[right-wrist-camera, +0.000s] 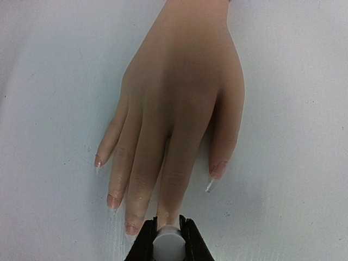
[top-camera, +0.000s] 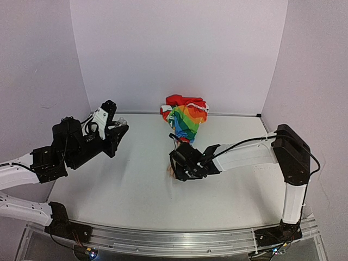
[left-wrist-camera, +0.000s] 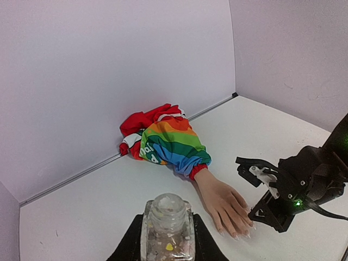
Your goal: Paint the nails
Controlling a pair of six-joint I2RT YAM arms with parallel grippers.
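The fake hand (right-wrist-camera: 179, 92) lies palm down on the white table, fingers toward me, with its rainbow-striped sleeve (top-camera: 186, 120) at the back wall. Its nails (right-wrist-camera: 218, 170) are long and clear-tipped. My right gripper (right-wrist-camera: 167, 239) is shut on a white round brush cap (right-wrist-camera: 167, 244), held right over the tip of the index finger and hiding that nail. It also shows in the top view (top-camera: 182, 166). My left gripper (left-wrist-camera: 166, 239) is shut on a small clear glass bottle (left-wrist-camera: 167, 228) with its neck open, held off to the left (top-camera: 111, 130).
White walls close in the table at the back and both sides. The back wall seam (left-wrist-camera: 81, 173) runs just behind the sleeve. The right arm's link (top-camera: 244, 155) stretches across the table's right half.
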